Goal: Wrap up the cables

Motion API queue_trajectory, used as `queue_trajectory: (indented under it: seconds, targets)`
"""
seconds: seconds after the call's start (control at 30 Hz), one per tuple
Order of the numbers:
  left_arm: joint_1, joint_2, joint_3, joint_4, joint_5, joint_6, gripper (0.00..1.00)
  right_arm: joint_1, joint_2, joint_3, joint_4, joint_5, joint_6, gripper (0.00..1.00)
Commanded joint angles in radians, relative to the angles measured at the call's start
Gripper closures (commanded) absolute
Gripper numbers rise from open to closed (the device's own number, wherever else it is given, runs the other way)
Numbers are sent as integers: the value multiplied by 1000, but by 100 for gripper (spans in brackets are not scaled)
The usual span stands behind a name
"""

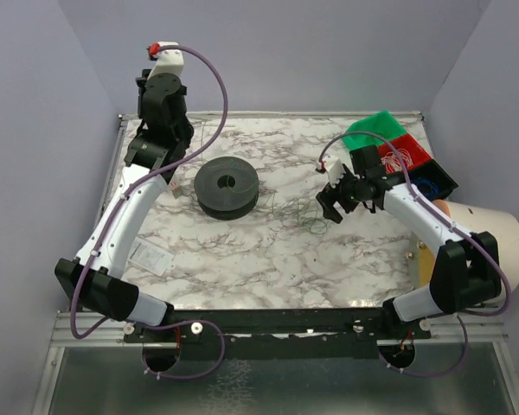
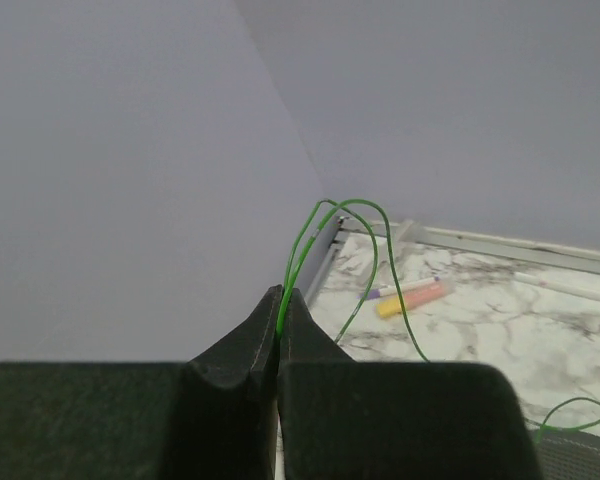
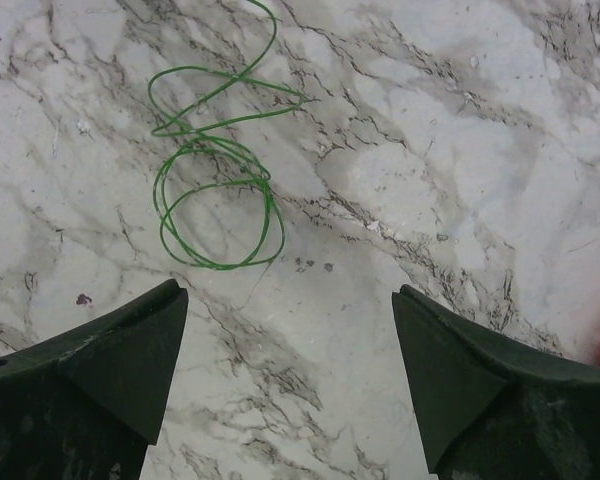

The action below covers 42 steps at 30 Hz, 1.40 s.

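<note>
A thin green cable (image 2: 345,201) is pinched in the closed left gripper (image 2: 280,300), at 10 o'clock over the table (image 1: 268,259). Green cable loops (image 3: 202,143) are lying at 8 o'clock from the wide-open right gripper (image 3: 290,292).

Two robot arms share one build. The left arm (image 1: 121,220) and the right arm (image 1: 419,212) each have smooth white tube-shaped segments joined by blocky black joints. A thick purple cord (image 1: 226,93) runs along each arm in loose loops. A white housing (image 1: 169,60) with a small red cap (image 1: 159,47) sits at the left arm's wrist. The left gripper (image 2: 280,300) and the right gripper (image 3: 290,292) have matte, dark, wedge-shaped fingers (image 3: 100,370) with scuffed surfaces.
</note>
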<state>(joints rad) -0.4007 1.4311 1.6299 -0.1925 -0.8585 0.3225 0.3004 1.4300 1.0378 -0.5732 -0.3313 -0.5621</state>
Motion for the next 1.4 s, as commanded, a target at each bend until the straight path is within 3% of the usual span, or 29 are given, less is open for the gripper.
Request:
queue_trajectory:
  seconds: [0.0, 0.33, 0.43, 0.5, 0.57, 0.8, 1.0, 1.2, 1.37]
  targets:
    - [112, 3, 29, 1, -75, -15, 100, 5, 82, 80, -35, 68, 154, 13]
    - [346, 29, -11, 40, -67, -41, 100, 0, 149, 128, -87, -13, 264, 20]
    - [429, 36, -35, 7, -5, -103, 100, -4, 142, 106, -100, 18, 237, 22]
    - [456, 33, -47, -30, 59, -149, 100, -10, 149, 92, -135, 2, 178, 31]
    - [458, 23, -67, -48, 108, -176, 100, -10, 142, 66, -170, -41, 100, 34]
    - [457, 6, -73, -79, 256, -249, 100, 12, 72, -60, -137, -42, -117, 18]
    - [456, 31, -35, -99, 437, -317, 100, 91, 76, -93, 6, 9, -101, 6]
    - [427, 61, 24, -97, 564, -415, 100, 145, 156, -74, 200, 195, -27, 5]
    - [405, 143, 167, -99, 408, -418, 100, 151, 257, -16, 352, 487, 38, 18]
